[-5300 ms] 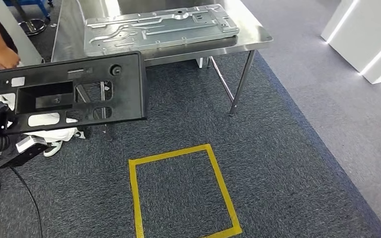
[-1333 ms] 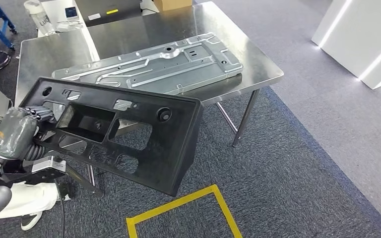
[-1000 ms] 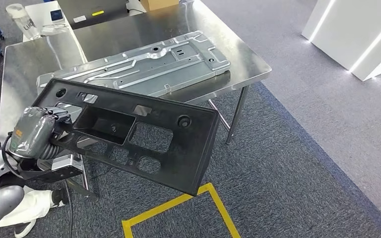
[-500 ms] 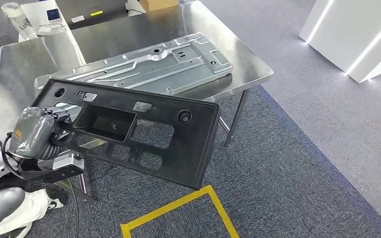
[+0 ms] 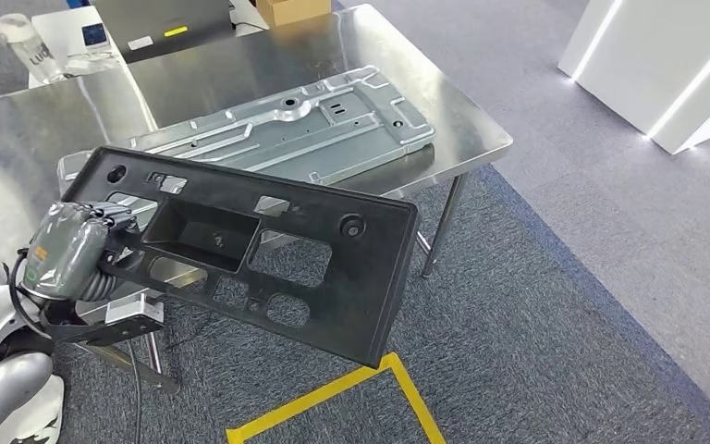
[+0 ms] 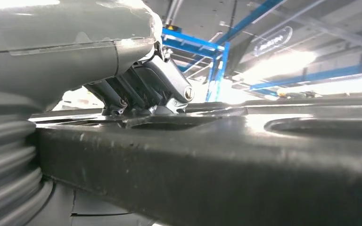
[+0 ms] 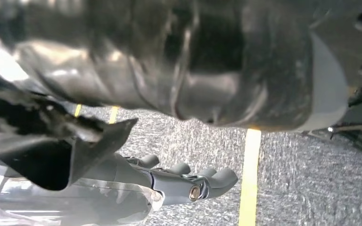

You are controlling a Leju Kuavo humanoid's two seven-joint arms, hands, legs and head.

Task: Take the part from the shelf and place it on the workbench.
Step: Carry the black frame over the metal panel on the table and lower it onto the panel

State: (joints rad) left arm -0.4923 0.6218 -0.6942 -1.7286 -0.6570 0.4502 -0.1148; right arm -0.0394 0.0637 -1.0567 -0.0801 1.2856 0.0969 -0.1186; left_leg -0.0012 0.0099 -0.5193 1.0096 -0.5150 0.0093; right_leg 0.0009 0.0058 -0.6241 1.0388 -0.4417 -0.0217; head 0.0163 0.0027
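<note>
Left robot hand [image 5: 72, 250] grips the black plastic part [image 5: 268, 254] at its near-left end, fingers [image 6: 141, 89] curled over the top edge of the panel. The part is a long flat black panel w/ a recessed rectangular pocket, several cut-out windows and a round boss near its right end. It's held in the air, tilted, right corner dipping low toward the carpet, just above the yellow tape square [image 5: 333, 407] on the floor. The far-left portion of the part overlaps the front edge of the steel surface [image 5: 462, 120]; can't tell if it touches.

On that surface lies a big stamped metal plate [image 5: 277, 125], grey, ribbed, flat, set diagonally, just behind the black part. At the far end: a cardboard box [image 5: 291, 9] and a clear bottle [image 5: 23, 42] at the far-left corner.

Right robot hand [image 7: 179, 181] in the right wrist view: fingers slightly curled, apart, nothing in them, hanging over grey carpet beside a yellow tape line [image 7: 250, 179]. Dark blurred shapes crowd that view up close, can't tell what they are
</note>
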